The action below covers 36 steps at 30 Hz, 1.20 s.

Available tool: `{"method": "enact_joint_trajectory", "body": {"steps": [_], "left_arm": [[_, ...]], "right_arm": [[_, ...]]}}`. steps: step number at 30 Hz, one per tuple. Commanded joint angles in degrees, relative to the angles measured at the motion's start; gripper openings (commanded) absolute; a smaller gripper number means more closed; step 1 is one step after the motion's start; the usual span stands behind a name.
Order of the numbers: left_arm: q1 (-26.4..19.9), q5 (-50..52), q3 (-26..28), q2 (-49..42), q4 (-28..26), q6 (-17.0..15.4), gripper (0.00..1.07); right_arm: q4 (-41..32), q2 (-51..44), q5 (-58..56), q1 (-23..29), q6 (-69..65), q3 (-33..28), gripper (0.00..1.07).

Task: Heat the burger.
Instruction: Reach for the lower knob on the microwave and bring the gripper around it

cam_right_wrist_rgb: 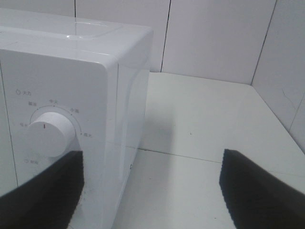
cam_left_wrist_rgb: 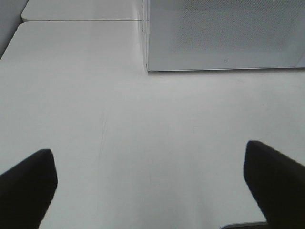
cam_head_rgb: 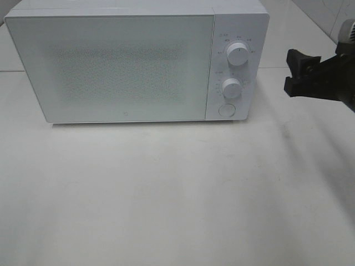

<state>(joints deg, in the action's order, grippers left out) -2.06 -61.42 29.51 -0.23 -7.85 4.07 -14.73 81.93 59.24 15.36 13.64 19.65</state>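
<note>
nearest the camera, the white table point(cam_head_rgb: 177, 194) lies bare and matte. the left gripper point(cam_left_wrist_rgb: 147, 150) hangs low over it, short of the microwave's front. its two dark fingers point(cam_left_wrist_rgb: 28, 183) are spread wide with only tabletop between them. it does not show in the high view.

further back stands the white microwave point(cam_head_rgb: 238, 22), square to the high camera. its door point(cam_head_rgb: 111, 66) is shut, and the speckled window gives no clear look inside. on the panel at the right of the door sit an upper knob point(cam_head_rgb: 238, 54), a lower knob point(cam_head_rgb: 231, 87) and a round button point(cam_head_rgb: 226, 110) beneath them.

the right gripper point(cam_head_rgb: 289, 71) is off to the right of that panel, at about the height of the two knobs and apart from the casing. its black jaws stand parted, side by side, and pinch nothing. in its own wrist view the upper knob point(cam_right_wrist_rgb: 50, 139) shows just past one finger point(cam_right_wrist_rgb: 47, 191), and the open gap frames the table and the microwave's side.

the burger cannot be seen in any view. it is not between either pair of jaws, and i cannot tell whether it sits behind the frosted door.

behind everything rises a pale tiled wall point(cam_right_wrist_rgb: 214, 38).
</note>
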Motion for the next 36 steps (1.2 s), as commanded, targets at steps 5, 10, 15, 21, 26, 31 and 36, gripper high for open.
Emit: {"method": "enact_joint_trajectory", "body": {"steps": [5, 10, 15, 21, 26, 31, 36], "left_arm": [[-0.1, -0.1, 0.1, -1.3, -0.2, -0.3, 1.0], [-0.1, -0.1, 0.1, -1.3, -0.2, -0.3, 1.0], [-0.1, -0.1, 0.1, -1.3, -0.2, -0.3, 1.0], [-0.1, -0.1, 0.1, -1.3, -0.2, -0.3, 1.0], [-0.1, -0.1, 0.1, -1.3, -0.2, -0.3, 1.0], [-0.1, -0.1, 0.1, -1.3, -0.2, -0.3, 1.0], [-0.1, -0.1, 0.1, -1.3, -0.2, -0.3, 1.0]], "right_arm": [[-14.6, 8.8, 12.0, 9.4, 5.3, -0.1, 0.76], [-19.4, 13.1, 15.7, 14.9, 4.6, 0.1, 0.76], [-22.0, 16.0, 18.0, 18.9, 1.9, 0.3, 0.76], [-24.1, 19.4, 18.1, 21.5, 0.1, 3.2, 0.76], [-24.6, 21.9, 17.8, 21.5, 0.1, 6.2, 0.76], [-25.4, 24.5, 17.7, 21.5, 0.9, 9.9, 0.76], [-25.4, 27.6, 17.7, 21.5, 1.5, 13.0, 0.76]]}}
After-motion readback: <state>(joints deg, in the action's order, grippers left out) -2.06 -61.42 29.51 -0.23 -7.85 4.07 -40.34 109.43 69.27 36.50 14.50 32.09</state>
